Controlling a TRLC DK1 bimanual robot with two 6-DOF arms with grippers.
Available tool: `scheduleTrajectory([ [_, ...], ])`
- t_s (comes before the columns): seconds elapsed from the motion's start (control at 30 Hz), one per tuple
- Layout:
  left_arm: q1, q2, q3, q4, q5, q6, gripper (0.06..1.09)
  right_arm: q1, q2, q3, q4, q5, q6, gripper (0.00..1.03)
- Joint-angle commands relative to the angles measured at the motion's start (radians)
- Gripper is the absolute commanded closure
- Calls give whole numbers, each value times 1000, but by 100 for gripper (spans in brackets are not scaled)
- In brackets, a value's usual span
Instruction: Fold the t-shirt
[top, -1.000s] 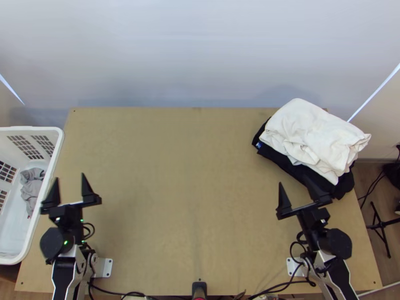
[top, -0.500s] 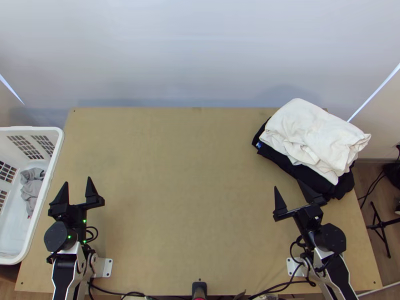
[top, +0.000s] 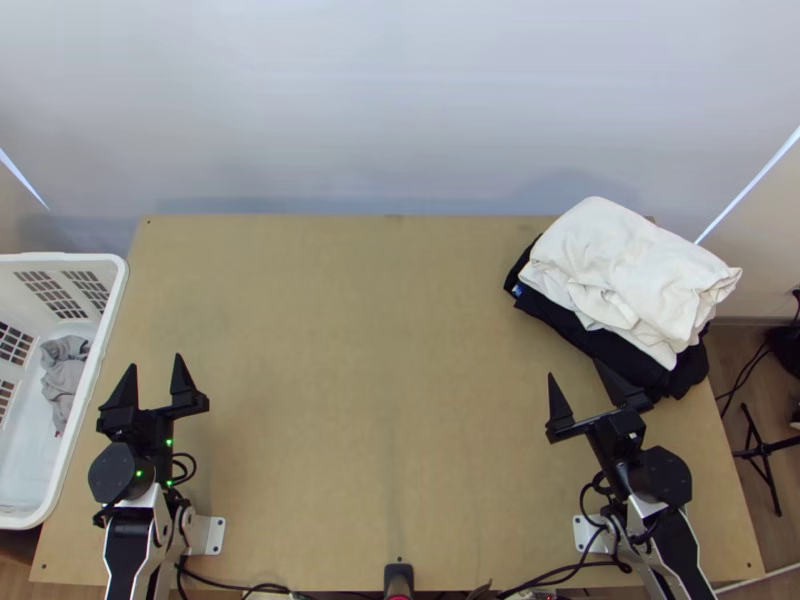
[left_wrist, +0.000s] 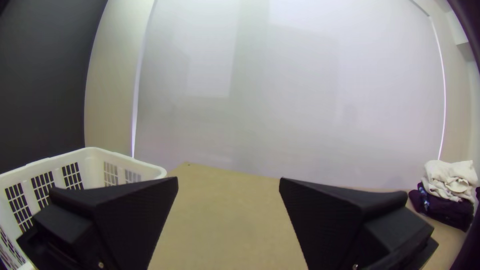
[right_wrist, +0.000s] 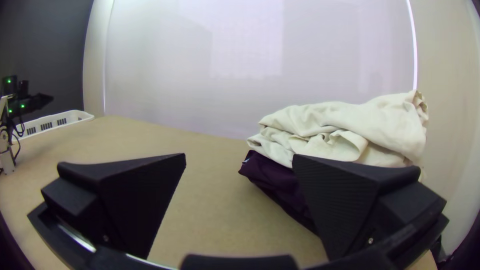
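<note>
Presumed t-shirt (top: 625, 265), white, folded: stacked on dark cloth (top: 572, 330) at two o'clock on the bench (top: 350, 350), likely to leave working room. Left arm (top: 126, 545), seven o'clock; right arm (top: 674, 545), five o'clock: both jaws wide, nothing held.
</note>
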Motion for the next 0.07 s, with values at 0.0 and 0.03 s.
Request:
scheduleTrajectory([
  [0.0, 0, 0, -1, -3, 0, -1, 10, 0, 0, 0, 0, 0, 0, 4],
  [0.03, 0, 0, -1, -3, 0, -1, 10, 0, 0, 0, -2, 0, 0, 4],
])
